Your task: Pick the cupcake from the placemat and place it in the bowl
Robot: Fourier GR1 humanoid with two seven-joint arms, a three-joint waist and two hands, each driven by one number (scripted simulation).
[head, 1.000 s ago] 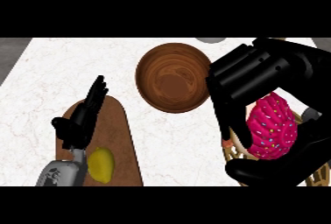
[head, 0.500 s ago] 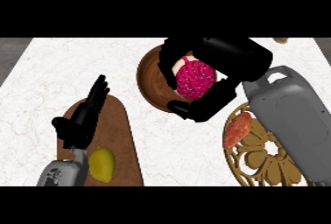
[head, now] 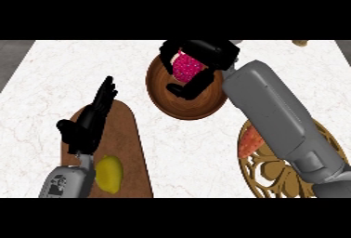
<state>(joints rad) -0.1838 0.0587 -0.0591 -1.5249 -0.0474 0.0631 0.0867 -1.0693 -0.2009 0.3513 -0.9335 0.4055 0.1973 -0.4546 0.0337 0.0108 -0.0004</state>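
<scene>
- White marbled surface point(head: 178, 153) fills the frame, with grey floor showing at the upper corners.
- At the lower left, a brown wooden board point(head: 126, 139) carries a yellow lemon point(head: 108, 173) near its bottom end.
- Above that board, the left hand point(head: 86, 125) rests with fingers straight and spread, holding nothing.
- At the lower right lies a gold openwork placemat point(head: 274, 179); a reddish fruit point(head: 248, 144) on it is half hidden by the grey right forearm point(head: 281, 121).
- Upper centre, a round dark wooden bowl point(head: 192, 104) sits on the surface.
- Over the bowl's far rim, the right hand point(head: 212, 53) curls round the cupcake point(head: 186, 66), whose magenta, pale-speckled top shows between thumb and fingers.
</scene>
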